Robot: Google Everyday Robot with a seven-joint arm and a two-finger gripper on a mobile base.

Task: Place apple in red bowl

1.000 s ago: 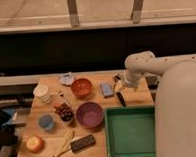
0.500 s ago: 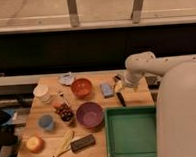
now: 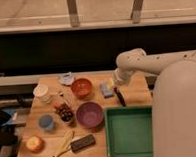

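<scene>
Over the last second the gripper has been moved a little to the left. The gripper (image 3: 119, 95) is at the back right of the surface (image 3: 98, 145), beside a small blue object (image 3: 106, 90) and to the right of the red bowl (image 3: 82, 87). The jaws are held wide and nothing is carried in them. The apple (image 3: 34, 143) is left untouched at the front-left corner, well apart from the gripper, with the purple bowl (image 3: 89, 115) and the grapes (image 3: 65, 113) lying between. No apple is seen in the red bowl. The task is judged barely begun, and a long reach across the surface to the apple is still required.
</scene>
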